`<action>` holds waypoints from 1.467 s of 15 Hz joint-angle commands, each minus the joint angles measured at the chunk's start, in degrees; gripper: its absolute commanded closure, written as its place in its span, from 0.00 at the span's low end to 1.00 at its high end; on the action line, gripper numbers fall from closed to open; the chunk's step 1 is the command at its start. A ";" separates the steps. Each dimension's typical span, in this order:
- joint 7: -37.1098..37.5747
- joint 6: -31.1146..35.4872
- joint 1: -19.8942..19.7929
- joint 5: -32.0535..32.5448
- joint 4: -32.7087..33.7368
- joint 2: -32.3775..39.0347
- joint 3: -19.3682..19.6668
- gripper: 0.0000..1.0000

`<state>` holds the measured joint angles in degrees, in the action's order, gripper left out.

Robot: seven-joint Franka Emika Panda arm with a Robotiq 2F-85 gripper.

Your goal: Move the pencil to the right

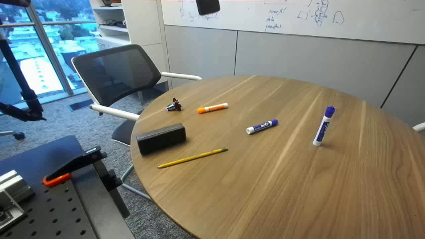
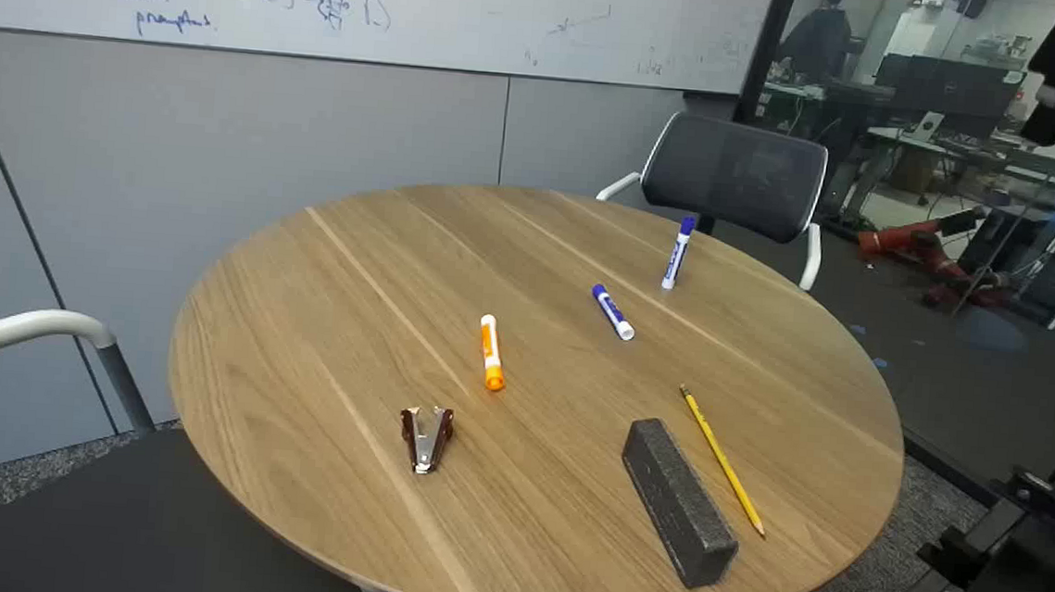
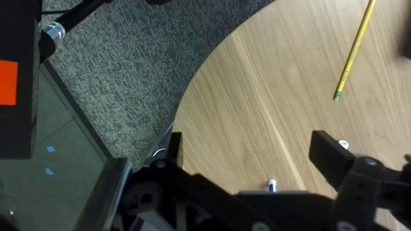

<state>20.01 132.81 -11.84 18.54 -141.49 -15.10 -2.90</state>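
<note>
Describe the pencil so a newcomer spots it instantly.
On the round wooden table, find the dark rectangular block. The pencil lies beside it, roughly parallel, with a gap between. It is yellow, sharpened, and much thinner than the orange marker, the lying blue-capped marker and the standing blue-capped marker.

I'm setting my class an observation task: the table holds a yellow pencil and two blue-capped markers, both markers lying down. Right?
Not quite: one blue-capped marker stands upright, as both exterior views show; the other blue-capped marker does lie down. The yellow pencil is on the table.
</note>
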 commanded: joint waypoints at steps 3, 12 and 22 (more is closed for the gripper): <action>0.61 -0.06 1.21 0.56 0.40 0.57 0.95 0.00; 9.71 8.89 5.16 1.55 2.01 17.51 0.73 0.00; 9.47 19.23 14.15 -7.65 13.61 39.23 3.90 0.00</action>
<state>31.77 151.92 -0.12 15.18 -133.72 18.01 -0.50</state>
